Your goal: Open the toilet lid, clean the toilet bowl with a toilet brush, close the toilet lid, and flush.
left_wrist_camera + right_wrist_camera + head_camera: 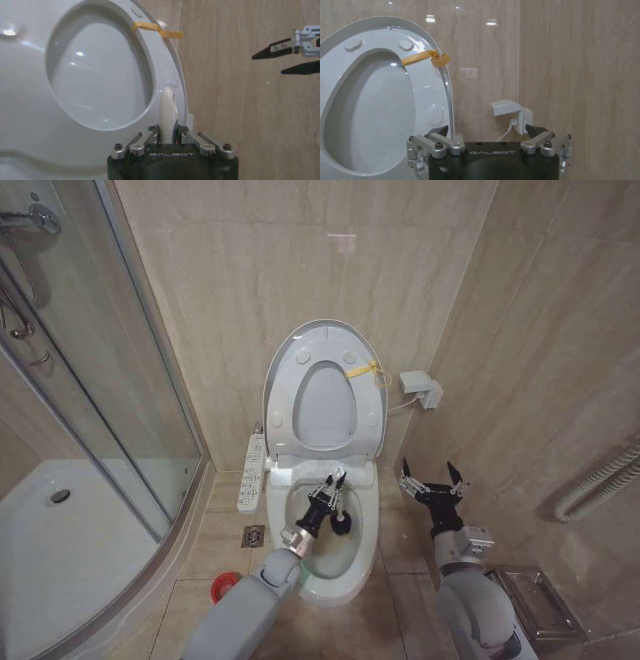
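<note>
Beige tiled wall (300, 270) behind, glass shower enclosure (110, 380) with white shower tray (60, 550) on the robot's left. Toilet bowl (345, 575) sits centre against the wall, open. Toilet lid (287, 350) stands raised upright against the wall, seat ring (375, 405) up against it too, tied with a yellow tie (365, 369); the tie also shows in left wrist view (157, 30) and right wrist view (427, 58). Long white button panel (251, 471) lies along the bowl's left side. White wall socket box (421, 388) on the wall right of the lid, cable running from it. Left arm reaches up over the bowl; left gripper (329, 486) is over the bowl opening, fingers clamped on the toilet brush (340, 525) handle, black bristle head hanging down inside the bowl just beside the gripper. In left wrist view the white handle tip (167, 108) sticks up between the closed-in fingers, seat ring behind it. Right gripper (430, 478) hovers right of the bowl, near the wall, fingers spread apart and holding nothing; its black tips show far off in left wrist view (290, 56). Small round red cup holder (223, 586) sits on the floor left of the bowl, floor drain (254, 536) just beyond it. Metal rack (535, 605) on wall at right.
</note>
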